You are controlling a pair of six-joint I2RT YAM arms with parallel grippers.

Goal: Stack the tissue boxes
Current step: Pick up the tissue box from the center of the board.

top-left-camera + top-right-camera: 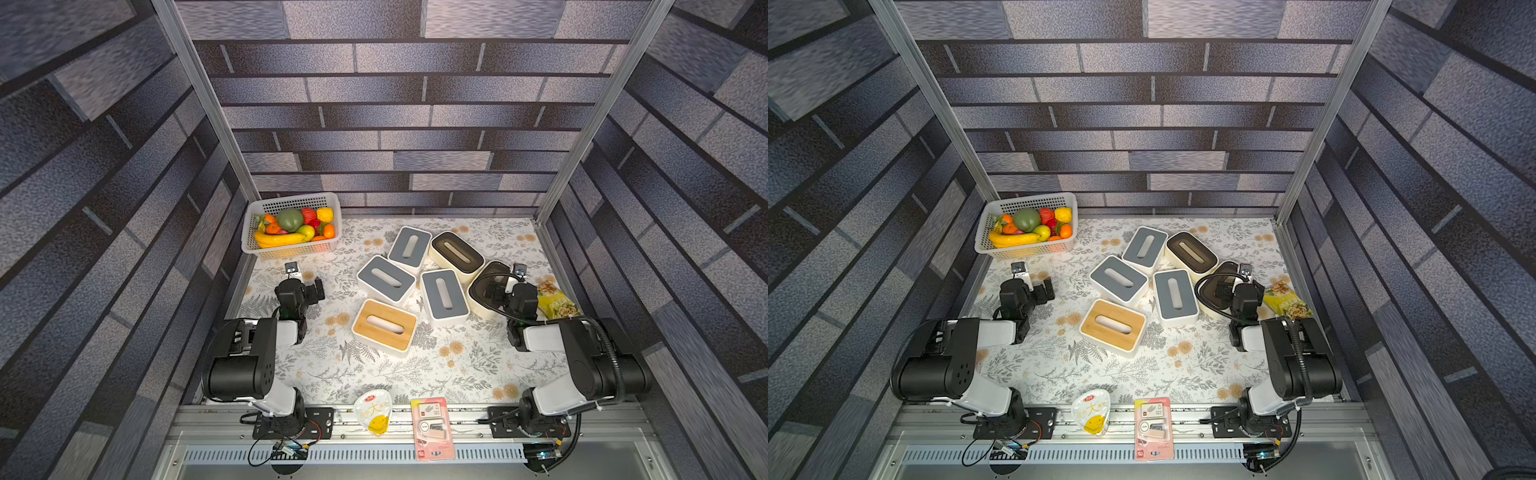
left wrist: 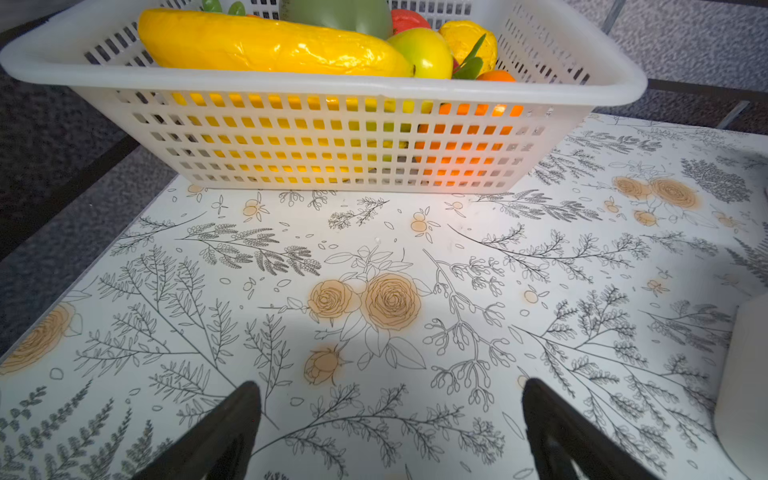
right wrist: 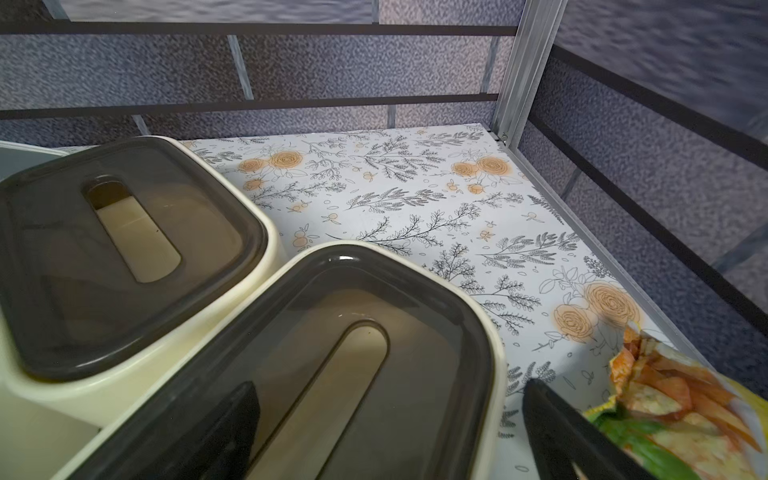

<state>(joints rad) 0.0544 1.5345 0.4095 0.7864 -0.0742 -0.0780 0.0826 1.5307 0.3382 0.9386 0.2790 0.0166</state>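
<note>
left fingers (image 2: 224, 432) spread wide, empty, over worktop (image 2: 374, 232) near fruit basket (image 2: 332, 141) | right fingers (image 3: 557, 432) spread wide, empty, above dark-lidded tissue box (image 3: 415, 353) | six tissue boxes (image 1: 370, 272) lie unstacked

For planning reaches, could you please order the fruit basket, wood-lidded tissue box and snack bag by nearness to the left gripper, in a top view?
From the left gripper:
1. Fruit basket, just ahead.
2. Wood-lidded tissue box, mid-table.
3. Snack bag, far right side.
</note>
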